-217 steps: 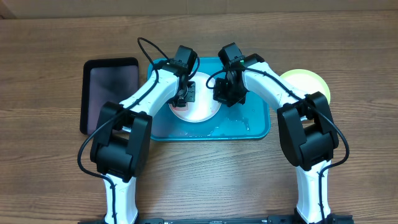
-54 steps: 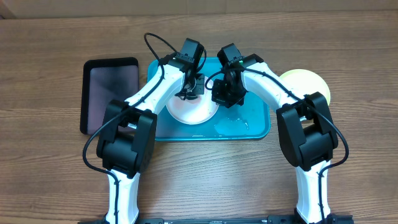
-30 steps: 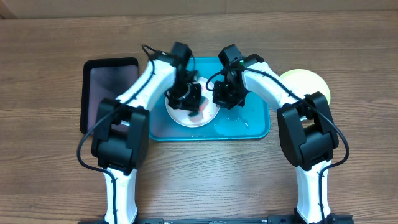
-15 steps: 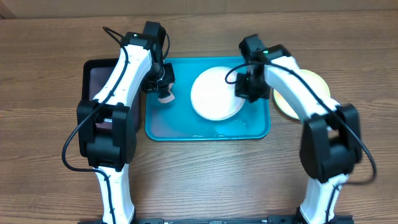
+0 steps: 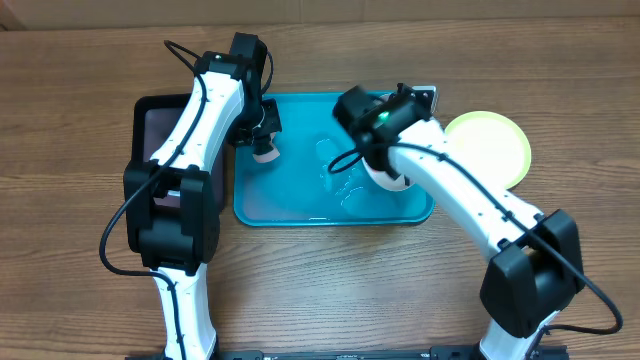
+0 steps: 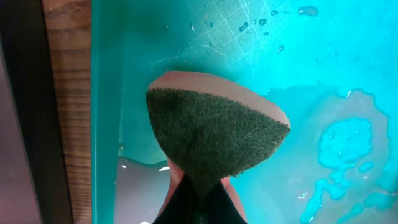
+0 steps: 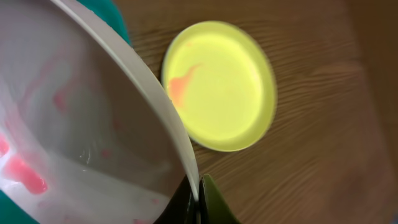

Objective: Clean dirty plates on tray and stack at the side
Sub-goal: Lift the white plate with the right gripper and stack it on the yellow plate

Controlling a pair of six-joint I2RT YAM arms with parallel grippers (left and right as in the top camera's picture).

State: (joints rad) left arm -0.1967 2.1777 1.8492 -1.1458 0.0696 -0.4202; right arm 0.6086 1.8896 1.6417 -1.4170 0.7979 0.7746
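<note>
My right gripper (image 7: 199, 202) is shut on the rim of the white plate (image 7: 81, 124), holding it tilted steeply above the right end of the turquoise tray (image 5: 300, 195). Pink-red smears streak the plate's inner face. From overhead only a sliver of the white plate (image 5: 384, 180) shows under the right arm. The yellow-green plate (image 5: 490, 148) lies on the table right of the tray, with an orange smear (image 7: 179, 87) on it. My left gripper (image 5: 262, 135) is shut on a green-faced pink sponge (image 6: 211, 134) over the tray's left end.
Water puddles (image 5: 345, 165) lie on the tray floor. A black tray (image 5: 165, 150) sits just left of the turquoise one. Bare wooden table surrounds both trays.
The right arm has swung round and raised the white plate off the tray floor, tipping it on edge. The left gripper with the sponge stays at the tray's left end, where it moved earlier.
</note>
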